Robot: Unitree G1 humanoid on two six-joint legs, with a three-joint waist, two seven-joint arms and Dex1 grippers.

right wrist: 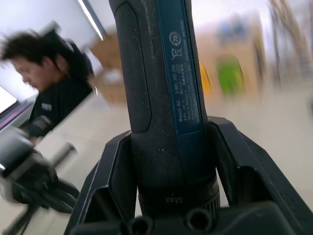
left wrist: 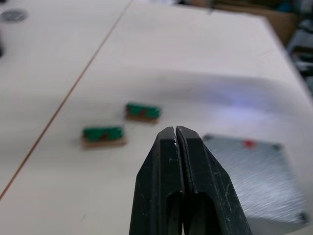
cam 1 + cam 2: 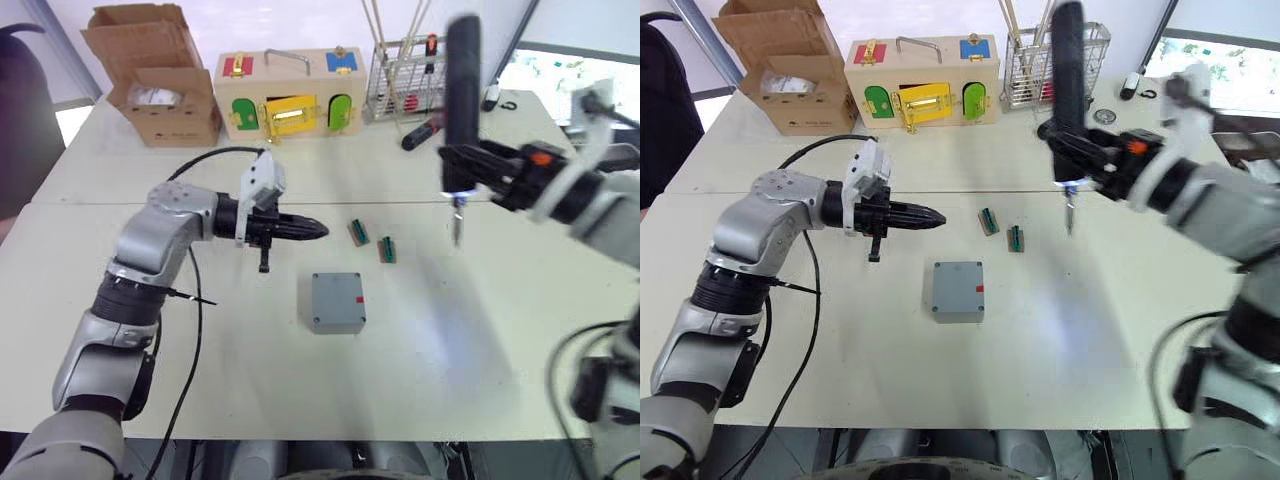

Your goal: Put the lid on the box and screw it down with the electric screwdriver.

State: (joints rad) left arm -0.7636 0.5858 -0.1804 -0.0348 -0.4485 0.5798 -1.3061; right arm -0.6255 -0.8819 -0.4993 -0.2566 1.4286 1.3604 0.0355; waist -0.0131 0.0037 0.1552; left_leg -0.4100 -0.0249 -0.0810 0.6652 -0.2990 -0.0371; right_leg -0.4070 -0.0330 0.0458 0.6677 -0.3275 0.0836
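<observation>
Plainly, starting from the robot's left, the left gripper [image 3: 318, 230] hangs above the table [image 3: 470, 350] with its two black fingers pressed together on nothing, pointing toward 3 o'clock, up at about 11 o'clock from the box [image 3: 336, 302]. That box sits near the table's middle with the lid [image 2: 259, 171] apparently already on it: the top reads as a flat grey plate with a small red mark, and no hollow shows. Both look like stiff, light moulded plastic with smooth faces, so I judge the pair would skate on the tabletop under a sideways push; the best hold is across two opposite side walls of the box, clear of the corner screw holes. Two small green parts [image 3: 358, 232] lie at about 1 o'clock from the box, well apart from it. Further right, the right gripper [image 1: 168, 196] is clamped around the lower body of the electric screwdriver [image 3: 462, 90], which stands upright, bit down and tip light glowing, above the table at about 2 o'clock from the box. The tool looks rigid, top-heavy and rather smooth, so a low firm hold suits it. A person shows in the right wrist view.
</observation>
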